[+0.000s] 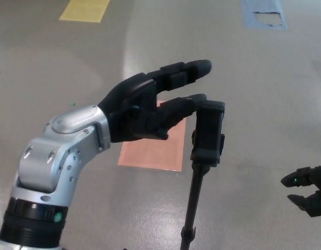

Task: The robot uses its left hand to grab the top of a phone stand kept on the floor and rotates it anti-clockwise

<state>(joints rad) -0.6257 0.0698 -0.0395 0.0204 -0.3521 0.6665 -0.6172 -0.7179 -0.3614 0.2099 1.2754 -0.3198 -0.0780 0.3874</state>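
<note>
Left hand (150,107) hovering spread open, gripping nothing, fingertips beside phone stand (208,136) top; withdrawal step ongoing, next drawing back to the lower left, away from the stand

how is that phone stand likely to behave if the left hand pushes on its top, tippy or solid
Probably tippy: the phone stand carries a bulky clamp head on a thin black pole, and its base is out of view. It looks rigid, not floppy, so a push should move the whole stand. The left hand is open with a fingertip at the head's upper edge, so a sideways nudge there could lean it.
</note>
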